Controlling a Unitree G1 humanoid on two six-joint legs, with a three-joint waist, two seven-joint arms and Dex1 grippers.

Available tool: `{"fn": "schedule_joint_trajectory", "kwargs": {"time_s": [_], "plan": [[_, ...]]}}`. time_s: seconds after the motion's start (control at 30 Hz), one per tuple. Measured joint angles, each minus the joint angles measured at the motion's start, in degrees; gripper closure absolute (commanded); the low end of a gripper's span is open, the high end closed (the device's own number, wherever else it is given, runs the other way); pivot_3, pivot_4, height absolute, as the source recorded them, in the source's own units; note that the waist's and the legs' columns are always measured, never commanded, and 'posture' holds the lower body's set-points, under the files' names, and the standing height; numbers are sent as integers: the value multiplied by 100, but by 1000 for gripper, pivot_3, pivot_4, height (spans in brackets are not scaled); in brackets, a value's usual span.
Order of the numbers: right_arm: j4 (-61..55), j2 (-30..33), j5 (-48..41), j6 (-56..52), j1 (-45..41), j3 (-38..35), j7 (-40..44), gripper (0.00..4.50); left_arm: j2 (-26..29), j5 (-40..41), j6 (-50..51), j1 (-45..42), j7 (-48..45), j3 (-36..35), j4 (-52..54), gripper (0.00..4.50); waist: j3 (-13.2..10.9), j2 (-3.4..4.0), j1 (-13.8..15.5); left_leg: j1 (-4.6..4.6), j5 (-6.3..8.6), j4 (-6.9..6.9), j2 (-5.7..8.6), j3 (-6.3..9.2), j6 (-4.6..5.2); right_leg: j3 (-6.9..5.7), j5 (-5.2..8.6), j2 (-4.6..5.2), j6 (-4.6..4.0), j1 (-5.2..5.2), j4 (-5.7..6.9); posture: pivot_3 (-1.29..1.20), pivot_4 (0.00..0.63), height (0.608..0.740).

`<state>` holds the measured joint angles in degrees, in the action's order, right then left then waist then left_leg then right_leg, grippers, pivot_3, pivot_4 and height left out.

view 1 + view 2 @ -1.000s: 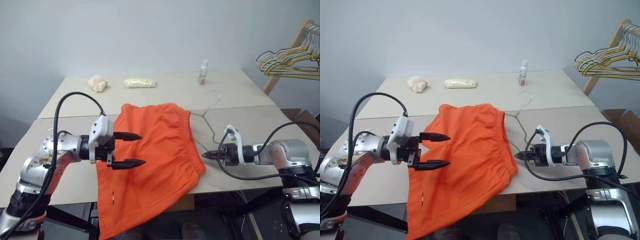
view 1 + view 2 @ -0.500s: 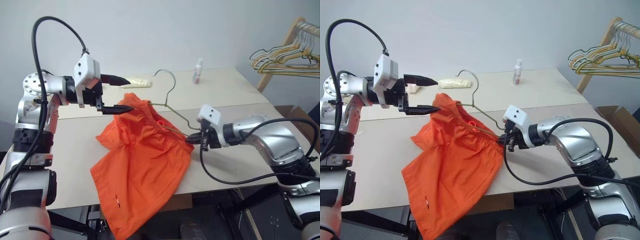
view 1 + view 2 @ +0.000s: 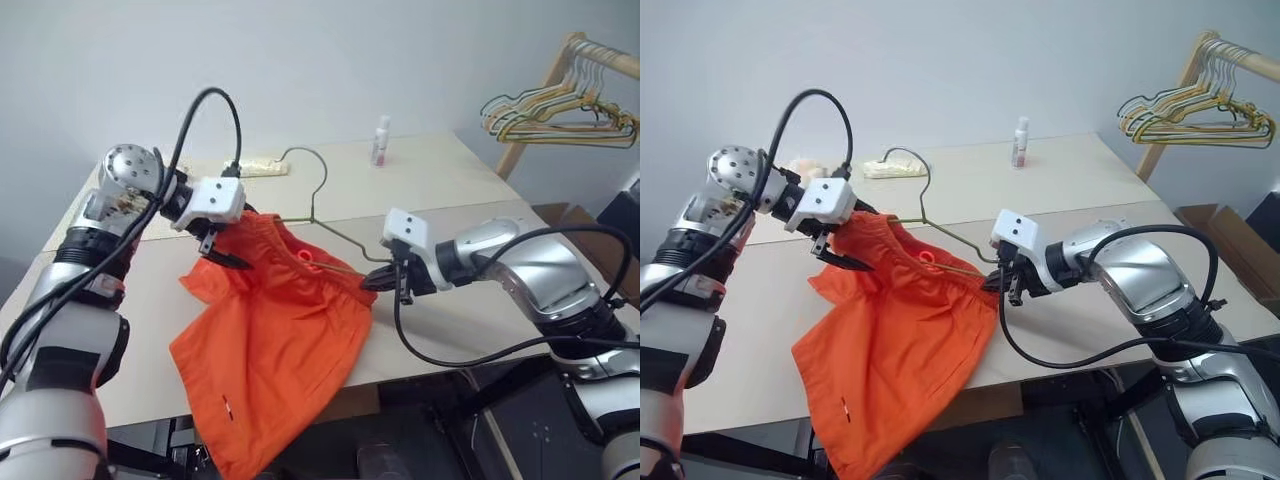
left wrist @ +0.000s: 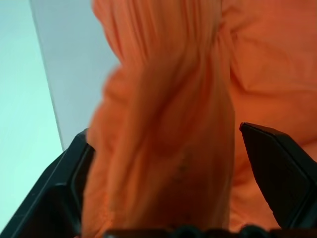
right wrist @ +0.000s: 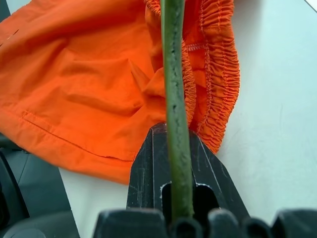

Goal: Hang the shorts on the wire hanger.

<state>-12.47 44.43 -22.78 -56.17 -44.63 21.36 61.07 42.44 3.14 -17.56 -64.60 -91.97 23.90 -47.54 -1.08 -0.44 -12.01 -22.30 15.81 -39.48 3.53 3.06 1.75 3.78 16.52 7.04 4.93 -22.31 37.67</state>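
Pinching wire hanger (image 5: 174, 99), right hand (image 5: 172, 148)

Plain test room: bare wall (image 3: 330, 60), pale table (image 3: 440, 180), hanger rack (image 3: 560, 95).

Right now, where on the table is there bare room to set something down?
The table is bare on the robot's right, beyond the right tool, and along the far side between the pale packet and the small bottle. The middle is crowded: the shorts, the wire hanger and the left tool are there.
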Motion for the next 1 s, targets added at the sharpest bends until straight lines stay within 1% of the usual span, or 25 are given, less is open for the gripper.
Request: {"fn": "schedule_joint_trajectory", "kwargs": {"time_s": [0.17,0.37,0.4,0.5,0.57,0.6,0.63,0.67,0.7,0.73,0.77,0.8,0.9,0.97,1.0], "plan": [[-54,-6,-71,-195,0,-2,-13,4500,-180,-250,-150,-9,18,-95,-332,2248,0,0,-21,-6,5,-21,-1,1,9,-1,3,-1,5,-1,7,-200,0,740],[-55,-7,-103,-338,-13,-151,-50,4500,-252,-303,-88,10,-24,-349,-343,4282,0,0,-36,-10,7,-27,-2,3,12,-2,4,0,6,-3,29,-209,0,740],[-57,-3,-98,-339,-30,-159,-65,4500,-253,-306,-76,17,-24,-358,-341,4476,0,0,-42,-10,7,-27,-1,3,12,-2,4,0,7,-3,29,-210,0,740],[-93,-2,-88,-338,-38,-168,-132,4500,-263,-303,121,82,-24,-442,-287,4476,0,0,-70,-10,7,-27,-2,4,12,-2,4,0,7,-3,31,-212,0,740],[-96,-12,-50,-342,-38,-181,-272,3905,-290,-302,308,164,-20,-528,-233,4500,0,0,-91,-10,7,-27,-2,4,12,-3,4,0,7,-2,32,-216,0,740],[-83,-12,-37,-337,-38,-211,-317,3730,-306,-302,392,187,-20,-549,-218,4500,0,0,-97,-11,7,-28,-1,5,12,-2,4,1,7,-3,33,-212,0,740],[-54,-12,-31,-322,-38,-313,-383,3402,-348,-295,513,220,-13,-591,-173,4500,0,0,-98,-11,7,-28,0,5,12,-3,4,2,7,-3,33,-212,0,740],[-34,2,-29,-308,-37,-477,-449,3074,-400,-278,652,254,18,-648,-107,4500,0,0,-95,-13,7,-29,0,7,12,-4,4,2,7,-2,34,-212,0,740],[-27,49,-32,-301,-30,-614,-499,2643,-420,-276,740,271,32,-671,-54,4500,0,0,-96,-14,7,-29,0,8,12,-5,4,2,7,-3,34,-215,0,740],[-10,131,-34,-294,15,-804,-551,2465,-426,-274,813,287,45,-705,-13,4500,0,0,-95,-15,7,-29,0,9,12,-6,4,2,7,-3,35,-215,0,740],[15,214,-35,-293,86,-990,-618,2132,-422,-271,864,319,53,-742,44,4500,0,0,-93,-16,8,-29,0,9,13,-7,4,3,7,-3,36,-217,0,740],[57,329,-36,-293,210,-1265,-705,1869,-416,-265,932,376,74,-810,95,4500,0,0,-92,-15,8,-29,0,10,13,-7,4,4,7,-2,36,-218,0,740],[65,495,-85,-334,631,-1876,-918,847,-375,-266,1054,482,89,-905,137,4500,0,0,-107,-15,8,-31,-2,10,13,-6,4,3,7,-1,34,-218,0,740],[-7,565,-114,-390,1124,-2329,-1097,161,-378,-274,1106,488,86,-927,184,4500,0,-1,-105,-14,8,-30,-3,10,13,-6,4,3,7,0,34,-216,0,740],[-74,593,-118,-423,1409,-2539,-1175,41,-386,-278,1137,485,83,-930,192,4500,0,-1,-88,-14,8,-29,-4,10,13,-6,4,3,7,3,34,-216,0,740]]}}
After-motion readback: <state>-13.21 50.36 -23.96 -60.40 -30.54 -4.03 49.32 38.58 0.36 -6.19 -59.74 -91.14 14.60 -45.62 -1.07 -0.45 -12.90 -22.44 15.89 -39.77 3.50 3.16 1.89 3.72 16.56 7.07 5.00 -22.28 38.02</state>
